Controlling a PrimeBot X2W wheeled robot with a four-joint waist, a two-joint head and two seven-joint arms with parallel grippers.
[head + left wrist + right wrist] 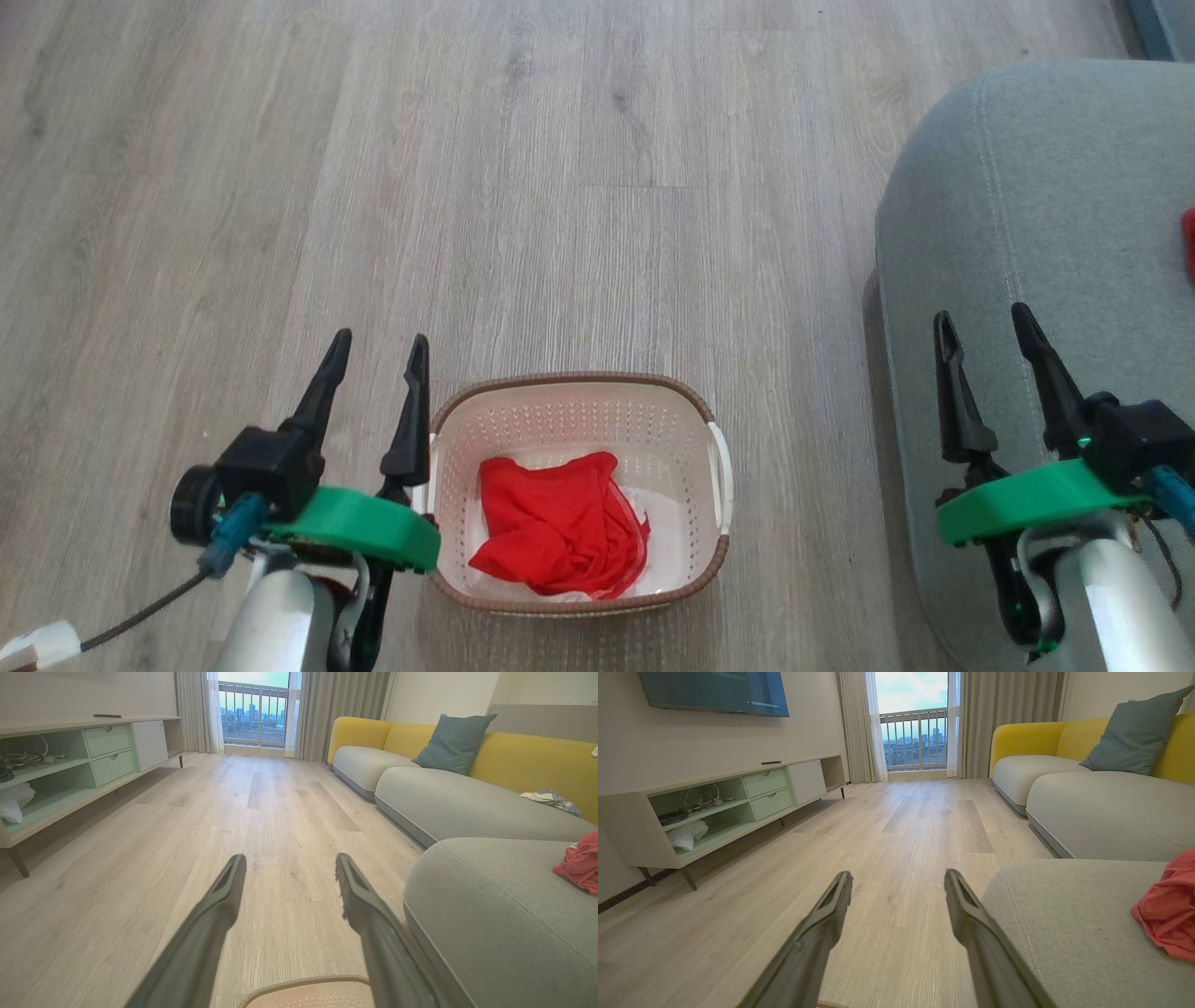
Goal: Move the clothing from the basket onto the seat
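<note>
Head view: one red garment (558,523) was seen crumpled inside the single basket (569,379) on the floor (560,187). A second red garment (1164,914) was seen lying on the one grey seat (1046,233). Two grippers were counted: the left gripper (382,338) and the right gripper (981,314), both spread wide with nothing grasped.

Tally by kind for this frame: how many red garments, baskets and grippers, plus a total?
Cream perforated plastic basket: 1
Red fabric garments: 2, one in basket, one on grey upholstered seat
Grippers: 2, left gripper, right gripper
Total: 5
</note>
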